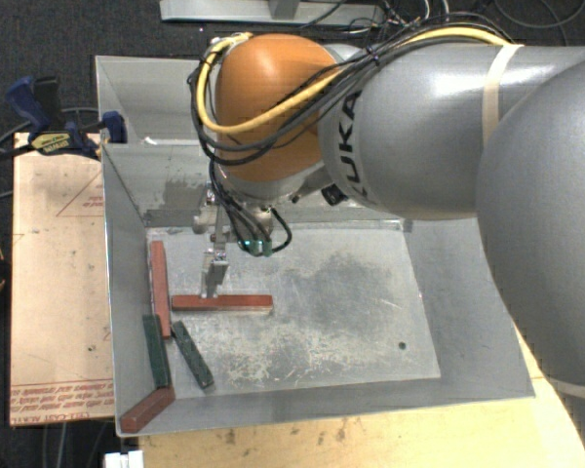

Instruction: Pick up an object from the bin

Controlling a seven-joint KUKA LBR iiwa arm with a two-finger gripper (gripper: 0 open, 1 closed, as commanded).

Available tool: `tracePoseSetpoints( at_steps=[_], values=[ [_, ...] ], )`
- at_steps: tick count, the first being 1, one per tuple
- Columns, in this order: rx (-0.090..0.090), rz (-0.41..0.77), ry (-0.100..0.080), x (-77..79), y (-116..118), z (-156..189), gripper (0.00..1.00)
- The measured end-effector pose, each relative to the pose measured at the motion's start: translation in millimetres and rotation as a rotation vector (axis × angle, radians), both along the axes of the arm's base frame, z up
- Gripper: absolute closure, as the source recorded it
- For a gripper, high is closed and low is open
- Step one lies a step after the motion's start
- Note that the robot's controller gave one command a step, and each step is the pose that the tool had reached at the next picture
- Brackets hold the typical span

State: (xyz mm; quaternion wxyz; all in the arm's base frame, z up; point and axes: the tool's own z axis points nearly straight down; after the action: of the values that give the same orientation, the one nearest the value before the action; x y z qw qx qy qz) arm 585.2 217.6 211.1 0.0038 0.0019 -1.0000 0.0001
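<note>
My gripper hangs below the orange dome, in the left half of the bin, with its tip right above the left part of a flat reddish-brown bar lying crosswise on the floor. Only one slim finger is plain to see. A second reddish-brown bar lies lengthwise just to the left of the gripper, along the bin's left wall. A dark green bar lies slanted a little in front of the crosswise bar.
Another dark green bar lies along the left wall, and a reddish-brown bar rests in the front left corner. The arm covers the bin's back right part.
</note>
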Motion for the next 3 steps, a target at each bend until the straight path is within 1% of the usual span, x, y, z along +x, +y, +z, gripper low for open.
tracePoseSetpoints(
  at_steps=[1,2,3],
  values=[
    [0.002,-0.003,-0.008,2.0,-1,5,0.00],
    [0.004,-0.031,-0.015,-8.2,-8,-36,0.00],
    [0.001,0.080,-0.009,-19.5,-17,-92,0.00]
  ],
)
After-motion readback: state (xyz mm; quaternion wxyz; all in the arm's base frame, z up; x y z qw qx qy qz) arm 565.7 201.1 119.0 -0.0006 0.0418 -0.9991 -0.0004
